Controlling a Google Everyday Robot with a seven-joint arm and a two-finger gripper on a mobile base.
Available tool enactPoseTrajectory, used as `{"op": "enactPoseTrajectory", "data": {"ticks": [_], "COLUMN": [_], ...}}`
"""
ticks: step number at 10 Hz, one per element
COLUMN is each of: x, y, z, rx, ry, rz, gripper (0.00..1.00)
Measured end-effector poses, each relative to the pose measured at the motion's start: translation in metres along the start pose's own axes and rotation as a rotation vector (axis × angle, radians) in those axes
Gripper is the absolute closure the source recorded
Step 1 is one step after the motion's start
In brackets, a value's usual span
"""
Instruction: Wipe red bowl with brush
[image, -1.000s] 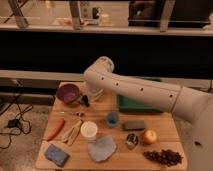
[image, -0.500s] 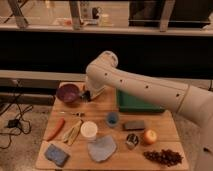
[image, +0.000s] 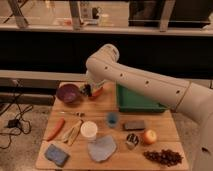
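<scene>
Our tool (image: 88, 90) is hanging high over the far left part of the surface (image: 160, 127), at the end of the white arm (image: 145, 82) that is reaching in from the right and bending down. Its fingers are pressing together, narrow. We are not managing to tell the brush apart from the dark tool, so we cannot say whether it is being held.

The tool is showing between the purple bowl (image: 69, 93) and the red bowl (image: 98, 92), covering the red bowl's left part from our view; whether it is touching the bowl we cannot tell. The red bowl is resting just beside the purple bowl, on its right, near the green tray (image: 140, 102).

Closer to the front edge we are seeing a red-orange stick (image: 55, 129), pale tan utensils (image: 73, 132), a white cup (image: 89, 130), a small blue cup (image: 113, 119), a dark block (image: 134, 125), an orange fruit (image: 149, 136), a blue sponge (image: 56, 154), a grey cloth (image: 101, 148) and a dark heap (image: 162, 157), all lying well apart from the tool.
</scene>
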Motion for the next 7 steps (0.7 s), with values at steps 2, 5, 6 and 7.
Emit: {"op": "enactPoseTrajectory", "data": {"ticks": [2,5,6,7], "x": [0.006,0.017,0.022,0.027], "y": [-0.008,-0.009,-0.008,-0.007], "z": [0.001,0.003,0.004,0.004], "rx": [-0.004,-0.019,-0.025,-0.03], "ry": [0.011,0.028,0.037,0.045], "rz": [0.001,0.011,0.015,0.021], "gripper": [1.0,1.0,1.0,1.0]}}
